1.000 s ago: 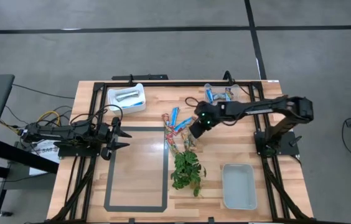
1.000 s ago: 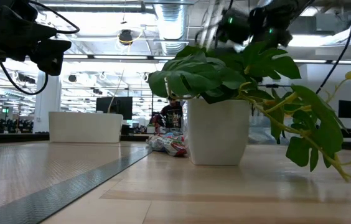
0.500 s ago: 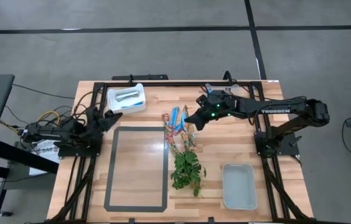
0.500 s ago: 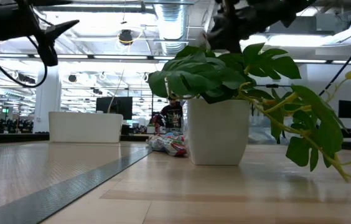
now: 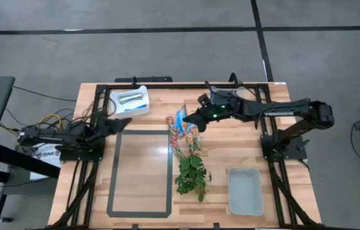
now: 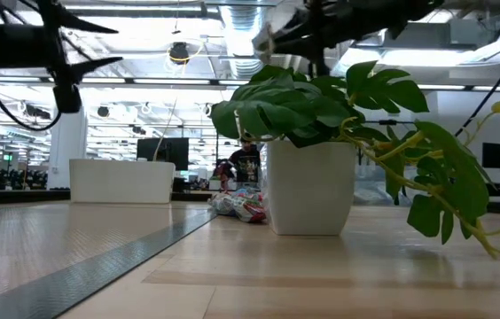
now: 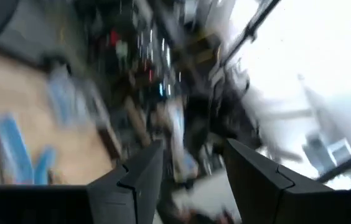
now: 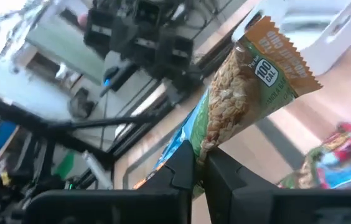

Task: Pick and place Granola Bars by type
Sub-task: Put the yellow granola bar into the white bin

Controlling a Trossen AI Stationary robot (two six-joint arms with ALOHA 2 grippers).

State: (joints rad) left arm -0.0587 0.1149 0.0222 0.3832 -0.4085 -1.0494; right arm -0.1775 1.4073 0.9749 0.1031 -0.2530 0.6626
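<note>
The right arm stretches from its base at the counter's right side toward the middle, wrist raised, its right claw (image 5: 188,117) pinched tight on a bar (image 8: 250,93) lifted clear of the counter. The left arm lies low along the left edge, its left claw (image 5: 120,121) partly open, fingers (image 7: 139,180) apart, aimed toward the centre.

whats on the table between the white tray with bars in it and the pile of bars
Nothing: in the high view, bare wood separates the white tray from the pile of bars. The right gripper, shut on a granola bar, hangs above the pile.
</note>
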